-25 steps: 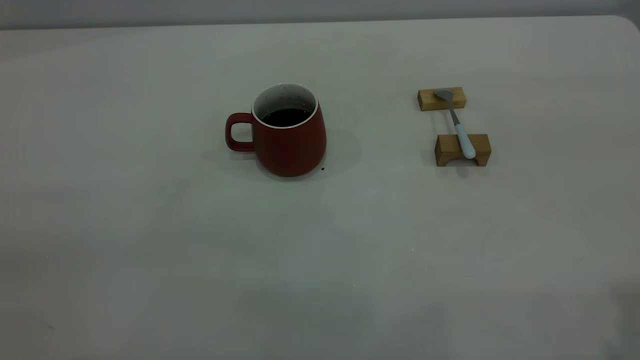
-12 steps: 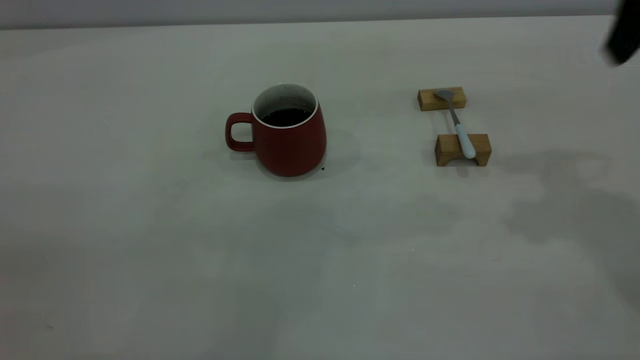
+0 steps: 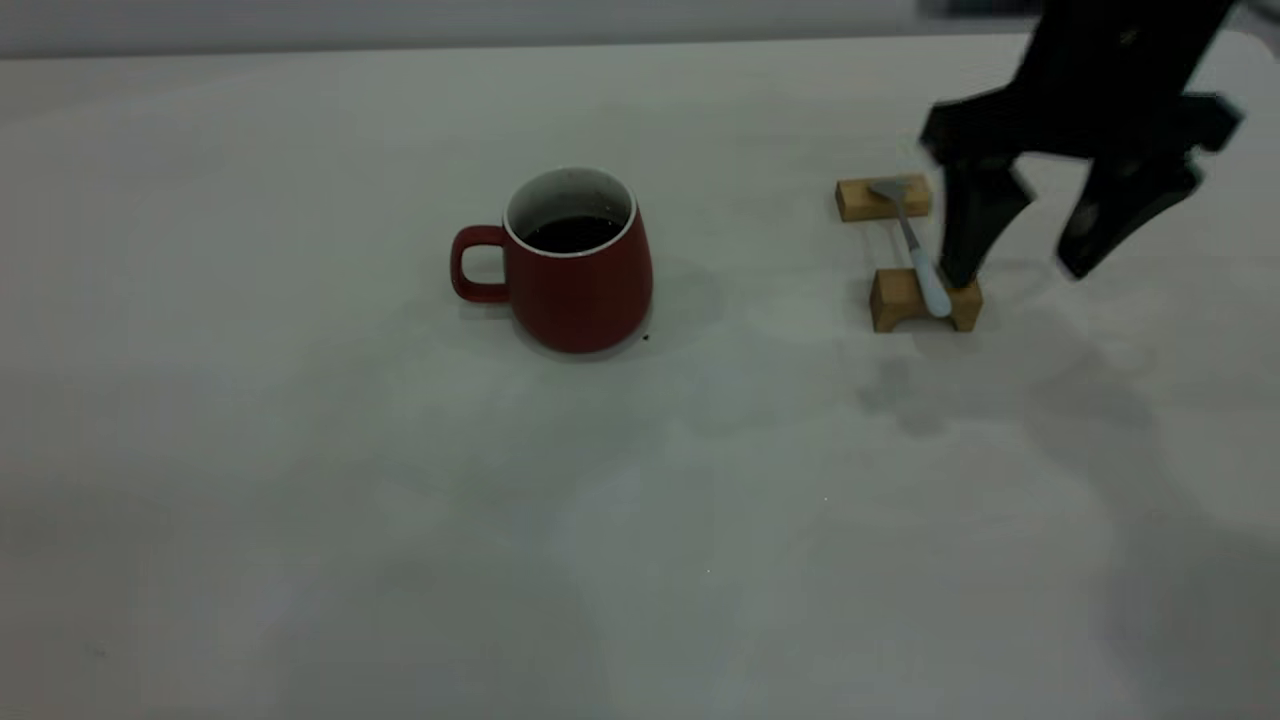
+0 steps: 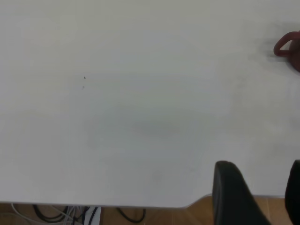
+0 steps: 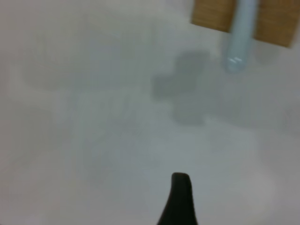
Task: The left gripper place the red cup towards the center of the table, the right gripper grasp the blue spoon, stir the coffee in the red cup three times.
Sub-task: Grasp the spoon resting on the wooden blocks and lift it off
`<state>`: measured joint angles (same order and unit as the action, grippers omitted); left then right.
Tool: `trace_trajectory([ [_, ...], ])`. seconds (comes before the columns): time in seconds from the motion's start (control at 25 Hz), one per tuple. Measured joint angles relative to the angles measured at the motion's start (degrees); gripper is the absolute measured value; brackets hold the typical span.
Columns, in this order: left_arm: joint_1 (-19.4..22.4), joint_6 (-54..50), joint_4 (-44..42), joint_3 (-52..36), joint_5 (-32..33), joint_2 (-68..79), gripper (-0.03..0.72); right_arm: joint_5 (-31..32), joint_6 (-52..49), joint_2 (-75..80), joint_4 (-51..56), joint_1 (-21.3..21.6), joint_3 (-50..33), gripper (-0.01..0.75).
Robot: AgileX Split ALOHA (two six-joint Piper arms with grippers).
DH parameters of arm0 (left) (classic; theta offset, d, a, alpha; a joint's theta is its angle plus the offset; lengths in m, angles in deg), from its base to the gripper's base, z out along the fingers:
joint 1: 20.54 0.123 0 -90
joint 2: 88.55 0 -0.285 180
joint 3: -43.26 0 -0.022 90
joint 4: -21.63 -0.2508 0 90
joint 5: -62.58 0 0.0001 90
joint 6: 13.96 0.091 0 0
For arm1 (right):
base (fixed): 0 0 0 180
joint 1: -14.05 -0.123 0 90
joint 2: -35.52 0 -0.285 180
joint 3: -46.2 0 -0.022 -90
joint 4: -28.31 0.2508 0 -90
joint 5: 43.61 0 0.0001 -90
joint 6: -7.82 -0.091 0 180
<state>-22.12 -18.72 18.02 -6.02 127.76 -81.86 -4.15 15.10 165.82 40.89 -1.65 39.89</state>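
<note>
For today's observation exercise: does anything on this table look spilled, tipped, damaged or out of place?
Nothing stands out. The red cup stands upright with its coffee inside, and no spill shows on the table. The blue spoon lies bridged across two wooden blocks. The right gripper hangs open beside it.

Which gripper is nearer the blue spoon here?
Right. The right gripper, fingers spread, hangs just beside the blue spoon on its wooden blocks. The left gripper sits at the table's edge, far off.

Lab-like test bench: bare off-white table [image 3: 300, 500], cables [image 4: 70, 213] beneath.
</note>
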Motion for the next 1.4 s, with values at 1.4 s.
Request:
trace_trajectory([
  [1.4, 0.00, 0.00, 0.00, 0.00, 0.00, 0.00, 0.353, -0.85, -5.10, 14.49, -5.10, -0.48, 13.69, 0.626],
])
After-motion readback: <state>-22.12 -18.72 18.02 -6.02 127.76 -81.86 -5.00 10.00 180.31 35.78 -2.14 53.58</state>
